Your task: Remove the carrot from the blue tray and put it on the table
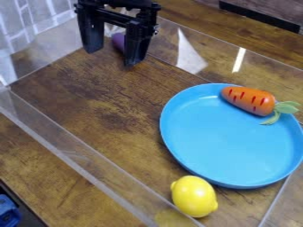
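The orange carrot (pixel 252 100) with its green leafy top lies on the far right part of the blue tray (pixel 225 142), near the rim. The tray rests on the dark wood-grain table (pixel 101 97). My black gripper (pixel 115 46) hangs at the back left, far from the tray, its two fingers spread apart and open with nothing held between them. A purple object (pixel 119 41) shows behind the fingers, partly hidden.
A yellow lemon (pixel 194 196) sits on the table just in front of the tray's near rim. Clear acrylic walls (pixel 71 155) run along the table's left-front and back edges.
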{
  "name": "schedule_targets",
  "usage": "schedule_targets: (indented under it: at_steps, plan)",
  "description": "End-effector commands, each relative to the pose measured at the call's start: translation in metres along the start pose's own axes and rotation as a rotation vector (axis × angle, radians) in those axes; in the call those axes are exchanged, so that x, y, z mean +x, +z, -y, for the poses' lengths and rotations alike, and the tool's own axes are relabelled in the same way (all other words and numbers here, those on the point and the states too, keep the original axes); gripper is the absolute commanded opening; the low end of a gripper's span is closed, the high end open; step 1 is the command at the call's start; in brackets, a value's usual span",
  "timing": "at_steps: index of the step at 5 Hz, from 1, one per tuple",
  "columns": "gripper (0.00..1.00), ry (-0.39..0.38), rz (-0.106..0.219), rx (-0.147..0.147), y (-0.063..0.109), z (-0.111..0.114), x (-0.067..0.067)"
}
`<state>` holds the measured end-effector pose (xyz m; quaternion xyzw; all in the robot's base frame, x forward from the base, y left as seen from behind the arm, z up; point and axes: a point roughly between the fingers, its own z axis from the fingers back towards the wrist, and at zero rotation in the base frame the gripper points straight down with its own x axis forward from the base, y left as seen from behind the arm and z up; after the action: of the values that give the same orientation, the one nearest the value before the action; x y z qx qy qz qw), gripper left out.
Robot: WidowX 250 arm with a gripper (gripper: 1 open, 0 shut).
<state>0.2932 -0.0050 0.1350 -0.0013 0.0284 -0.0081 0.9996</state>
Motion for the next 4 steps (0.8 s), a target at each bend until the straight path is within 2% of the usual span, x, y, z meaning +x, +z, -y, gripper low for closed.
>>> schedule_targets:
  at_steps: [1,2,4]
  plan:
    - [1.00,0.000,-0.014,-0.005,-0.005,0.004,0.003]
    - [1.00,0.009,-0.020,-0.015,-0.011,0.014,0.010]
    - [1.00,0.049,0.038,-0.064,-0.011,0.057,0.048]
